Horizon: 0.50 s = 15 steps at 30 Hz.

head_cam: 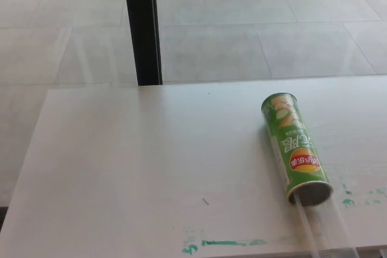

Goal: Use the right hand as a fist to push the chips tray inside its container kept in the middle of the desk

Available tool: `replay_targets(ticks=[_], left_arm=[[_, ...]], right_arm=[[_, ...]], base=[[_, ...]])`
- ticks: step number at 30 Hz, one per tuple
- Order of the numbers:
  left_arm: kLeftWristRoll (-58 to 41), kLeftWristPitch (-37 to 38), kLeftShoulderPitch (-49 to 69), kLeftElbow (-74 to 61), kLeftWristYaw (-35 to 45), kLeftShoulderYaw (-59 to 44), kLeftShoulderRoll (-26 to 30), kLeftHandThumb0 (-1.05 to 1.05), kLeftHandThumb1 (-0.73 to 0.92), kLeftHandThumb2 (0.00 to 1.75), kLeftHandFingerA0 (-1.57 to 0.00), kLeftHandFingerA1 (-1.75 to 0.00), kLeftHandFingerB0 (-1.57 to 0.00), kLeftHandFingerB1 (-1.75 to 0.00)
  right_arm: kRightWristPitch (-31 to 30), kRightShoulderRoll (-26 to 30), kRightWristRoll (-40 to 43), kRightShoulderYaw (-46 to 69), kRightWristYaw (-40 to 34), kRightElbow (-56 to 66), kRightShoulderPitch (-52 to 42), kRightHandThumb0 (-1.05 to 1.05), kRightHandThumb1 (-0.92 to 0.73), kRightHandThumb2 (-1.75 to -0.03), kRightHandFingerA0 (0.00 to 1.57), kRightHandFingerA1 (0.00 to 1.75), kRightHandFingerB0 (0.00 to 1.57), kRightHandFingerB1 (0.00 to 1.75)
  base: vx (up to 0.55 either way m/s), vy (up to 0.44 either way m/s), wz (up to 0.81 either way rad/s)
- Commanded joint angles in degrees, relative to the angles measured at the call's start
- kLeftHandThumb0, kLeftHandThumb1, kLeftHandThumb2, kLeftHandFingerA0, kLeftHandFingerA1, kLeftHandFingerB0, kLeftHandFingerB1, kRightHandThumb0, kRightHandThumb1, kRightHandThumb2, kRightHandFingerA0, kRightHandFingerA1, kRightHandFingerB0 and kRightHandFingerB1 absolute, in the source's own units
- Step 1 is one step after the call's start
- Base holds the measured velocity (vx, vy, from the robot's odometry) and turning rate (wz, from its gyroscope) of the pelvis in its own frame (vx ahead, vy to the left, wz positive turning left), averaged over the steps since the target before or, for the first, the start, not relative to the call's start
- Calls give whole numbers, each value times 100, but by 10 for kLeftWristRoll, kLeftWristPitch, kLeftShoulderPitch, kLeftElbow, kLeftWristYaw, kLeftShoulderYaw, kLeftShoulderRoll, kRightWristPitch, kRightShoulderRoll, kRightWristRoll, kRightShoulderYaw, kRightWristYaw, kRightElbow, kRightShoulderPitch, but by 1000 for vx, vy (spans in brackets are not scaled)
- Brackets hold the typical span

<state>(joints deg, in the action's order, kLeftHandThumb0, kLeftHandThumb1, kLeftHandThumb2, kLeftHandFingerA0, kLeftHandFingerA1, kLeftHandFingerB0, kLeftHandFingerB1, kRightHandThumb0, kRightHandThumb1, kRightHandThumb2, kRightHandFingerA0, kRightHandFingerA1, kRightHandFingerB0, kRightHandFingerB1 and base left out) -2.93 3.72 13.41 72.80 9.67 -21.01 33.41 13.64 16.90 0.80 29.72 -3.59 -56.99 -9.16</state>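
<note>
Clear chips tray (320, 228) juts from the green container (294, 147) toward the desk (133, 167) edge; neither hand shows.

Green chips container (295, 149) bears a Lay's logo.

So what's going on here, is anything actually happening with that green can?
Nothing is being handled right now: neither of the robot's hands is in the picture. A green Lay's chips can lies on its side on the white desk, toward the right, its open end facing the near edge. A clear plastic tray sticks out of that opening, so it has not yet been pushed in. There are green paint smears along the desk's front edge, and a black post stands behind it.
</note>
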Motion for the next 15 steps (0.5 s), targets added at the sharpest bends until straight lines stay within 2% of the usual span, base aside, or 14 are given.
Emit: replay_targets(ticks=[1,2,3,5,6,7,8,9,10,11,13,15], left_arm=[[-20,8,-6,13,23,-13,14,-103,69,130,-68,-116,-49,-97],[-20,8,-7,13,23,-13,14,-100,70,127,-70,-116,-52,-98],[-15,10,-7,14,21,-9,16,-102,70,130,-74,-116,-49,-96],[-12,12,-9,18,27,-7,17,-101,72,128,-71,-115,-52,-97],[-16,9,-9,18,30,-9,17,-101,79,112,-67,-123,-47,-101],[-15,7,-9,16,32,-9,19,-99,80,114,-63,-120,-45,-99],[-14,4,-9,14,33,-7,20,-99,80,114,-63,-120,-45,-99],[-15,7,-9,15,30,-9,19,-99,73,128,-68,-112,-51,-96],[-14,9,-9,15,31,-8,19,-100,73,128,-68,-114,-52,-97],[-12,14,-7,15,29,-6,19,-102,71,130,-71,-115,-53,-98],[-11,12,-7,15,28,-5,19,-103,71,130,-71,-115,-52,-98],[-18,16,-13,15,26,-13,17,-105,70,130,-72,-120,-58,-103]], right_arm=[[45,12,36,19,-27,-15,6,-65,-81,-65,83,118,55,61],[42,12,40,21,-29,-9,4,-71,-85,-67,71,116,41,63],[33,11,57,36,-33,8,3,-66,-83,-65,74,101,48,54],[16,9,99,76,-33,34,13,-67,-82,-65,74,101,44,49],[-1,13,105,88,-45,48,19,-66,-66,-108,76,92,38,59],[3,17,115,104,-56,46,31,-65,-81,-64,77,95,43,51],[12,24,128,125,-71,38,49,-65,-81,-64,77,95,43,51],[10,29,138,139,-65,43,55,-65,-83,-65,78,105,40,49],[8,30,147,150,-65,47,61,-67,-80,-65,74,109,45,58],[2,34,166,171,-66,59,75,-69,-83,-65,75,107,46,64],[-20,35,180,190,-73,92,84,-69,-82,-65,74,107,46,60],[-45,28,193,195,-76,177,101,-74,-82,-64,66,93,36,48]], base=[[0,0,0],[0,0,0],[0,0,0],[0,0,0],[0,0,0],[0,0,0],[0,0,0],[0,0,0],[0,0,0],[0,0,0],[0,0,0],[0,0,0]])
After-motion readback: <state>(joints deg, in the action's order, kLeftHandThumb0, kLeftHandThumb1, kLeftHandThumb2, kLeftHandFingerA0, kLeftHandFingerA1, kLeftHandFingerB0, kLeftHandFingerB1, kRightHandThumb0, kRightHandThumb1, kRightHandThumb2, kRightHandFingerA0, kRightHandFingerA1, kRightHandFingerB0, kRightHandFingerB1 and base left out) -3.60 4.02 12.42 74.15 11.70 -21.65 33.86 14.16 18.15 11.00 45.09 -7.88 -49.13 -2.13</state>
